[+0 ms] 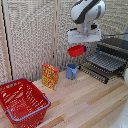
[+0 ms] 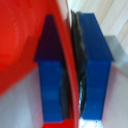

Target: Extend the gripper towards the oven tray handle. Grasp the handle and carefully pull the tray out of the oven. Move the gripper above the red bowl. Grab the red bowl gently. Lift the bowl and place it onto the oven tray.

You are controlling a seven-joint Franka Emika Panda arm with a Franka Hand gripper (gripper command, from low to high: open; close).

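My gripper (image 1: 80,47) hangs from the white arm in mid-air, shut on the rim of the red bowl (image 1: 76,50). The bowl is lifted well above the wooden table, to the exterior view's left of the oven tray (image 1: 106,62), which is pulled out of the oven (image 1: 116,47). The tray's front bar, the oven tray handle (image 1: 93,72), is free. In the wrist view both blue fingers (image 2: 94,60) pinch the red bowl's rim (image 2: 62,55) between them, and the bowl fills one side of the picture.
A blue cup (image 1: 72,71) stands below the held bowl. An orange-yellow box (image 1: 50,76) stands beside it. A large red mesh basket (image 1: 22,100) sits at the exterior view's front left. A slatted screen (image 1: 30,35) backs the table.
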